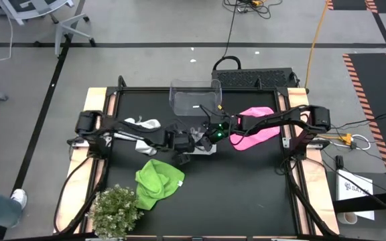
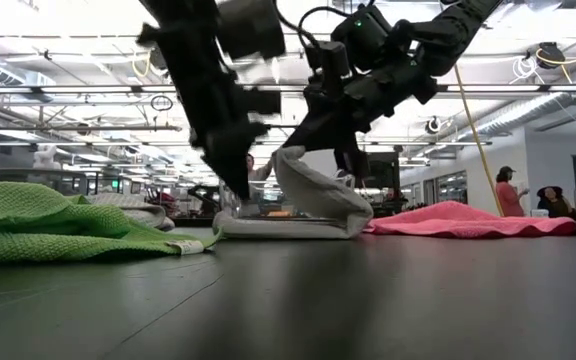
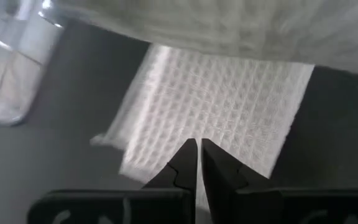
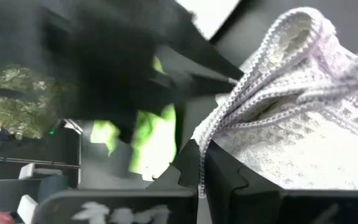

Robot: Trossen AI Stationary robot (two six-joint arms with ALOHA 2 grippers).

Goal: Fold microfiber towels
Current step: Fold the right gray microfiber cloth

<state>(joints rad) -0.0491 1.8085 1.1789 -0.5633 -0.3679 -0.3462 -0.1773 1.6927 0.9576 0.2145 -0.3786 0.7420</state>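
White towel (image 2: 313,205) at table centre, mid-fold: our right gripper (image 4: 202,163) pinches its edge, left gripper (image 3: 199,155) closed, seemingly empty, above the lower layer. Next we lay that edge flat, corners matched.

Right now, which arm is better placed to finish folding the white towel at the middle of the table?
The right. Its right gripper is shut on the white towel edge, lifting it over. The left gripper is shut above the cloth, gripping nothing.
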